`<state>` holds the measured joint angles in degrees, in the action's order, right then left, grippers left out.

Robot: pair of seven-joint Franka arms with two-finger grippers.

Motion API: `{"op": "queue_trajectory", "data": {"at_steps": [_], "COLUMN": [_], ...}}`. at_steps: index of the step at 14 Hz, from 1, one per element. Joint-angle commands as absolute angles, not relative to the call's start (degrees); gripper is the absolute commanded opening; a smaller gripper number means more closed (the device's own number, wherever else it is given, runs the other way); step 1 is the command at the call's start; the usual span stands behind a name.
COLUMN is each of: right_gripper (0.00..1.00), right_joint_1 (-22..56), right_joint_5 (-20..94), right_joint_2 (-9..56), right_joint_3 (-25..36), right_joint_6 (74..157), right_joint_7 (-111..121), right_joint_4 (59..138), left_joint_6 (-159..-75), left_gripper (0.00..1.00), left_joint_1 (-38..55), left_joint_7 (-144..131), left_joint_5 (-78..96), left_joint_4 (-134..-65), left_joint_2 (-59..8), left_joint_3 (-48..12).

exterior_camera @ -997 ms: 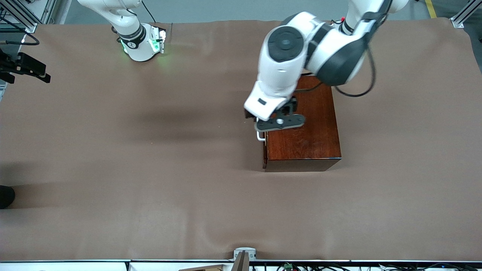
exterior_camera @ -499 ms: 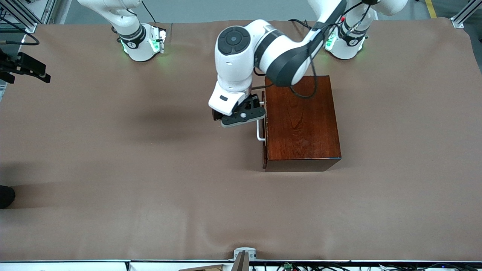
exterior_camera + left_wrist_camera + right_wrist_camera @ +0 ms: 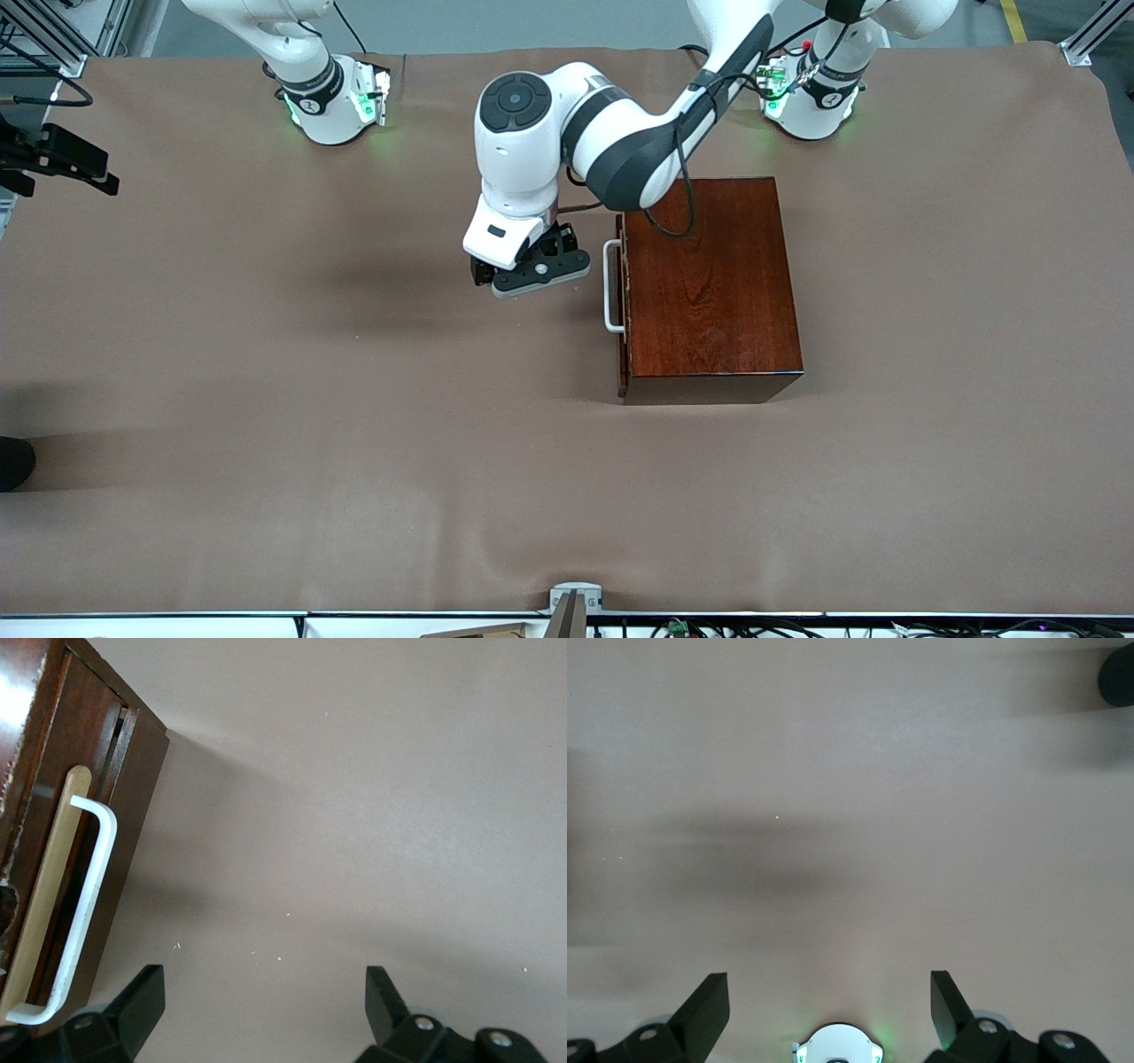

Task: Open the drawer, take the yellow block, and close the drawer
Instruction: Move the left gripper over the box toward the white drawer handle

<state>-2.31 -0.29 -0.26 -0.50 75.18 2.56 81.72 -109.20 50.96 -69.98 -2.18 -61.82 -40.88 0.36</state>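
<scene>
Start at the right arm's end of the table (image 3: 221, 461): your right gripper (image 3: 829, 1010) hangs high over bare cloth close to its own base, fingers spread wide and empty. That arm waits.

Moving along, your left gripper (image 3: 532, 270) is over the cloth just beside the white handle (image 3: 611, 285), not touching it, jaws parted with nothing between them; the left wrist view shows both fingertips (image 3: 142, 992) wide apart.

Next comes the drawer (image 3: 106, 806), set in the wooden box (image 3: 709, 292), which sits toward the left arm's end and the base edge of the table. It looks shut, or nearly so.

By my reading nothing is done yet: the opening, the pick and the closing all remain. You cannot see the yellow block; presumably it lies inside.

The drawer's front faces the right arm's end, so it should slide that way. The handle's long axis runs from the base edge toward the camera edge.
</scene>
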Motion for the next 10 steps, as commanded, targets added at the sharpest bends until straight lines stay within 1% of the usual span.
{"op": "queue_trajectory", "data": {"at_steps": [1, 3, 5, 8, 10], "right_gripper": [1.00, 1.00, 1.00, 1.00, 1.00], "right_joint_1": [-2.8, -2.7, -2.5, -2.4, -2.4], "right_joint_5": [-0.8, -0.8, -0.8, -0.8, -0.8], "right_joint_2": [-0.8, -0.8, -0.8, -0.8, -0.8], "right_joint_3": [-1.1, -1.1, -1.1, -1.3, -1.4], "right_joint_6": [74.9, 74.9, 74.9, 74.9, 74.9], "right_joint_7": [2.4, 2.4, 2.4, 2.4, 2.4], "right_joint_4": [81.8, 81.8, 81.8, 81.8, 81.8], "left_joint_6": [-109.3, -109.2, -107.2, -99.6, -97.7], "left_gripper": [1.00, 1.00, 1.00, 1.00, 1.00], "left_joint_1": [54.9, 56.3, 57.6, 58.3, 58.5], "left_joint_7": [-71.9, -72.1, -71.7, -68.0, -65.6], "left_joint_5": [-2.7, -2.7, -3.1, -9.7, -10.0], "left_joint_4": [-59.6, -59.6, -60.1, -60.3, -60.5], "left_joint_2": [-43.5, -44.4, -44.5, -45.3, -45.8], "left_joint_3": [4.0, 6.0, 7.4, 7.3, 7.2]}}
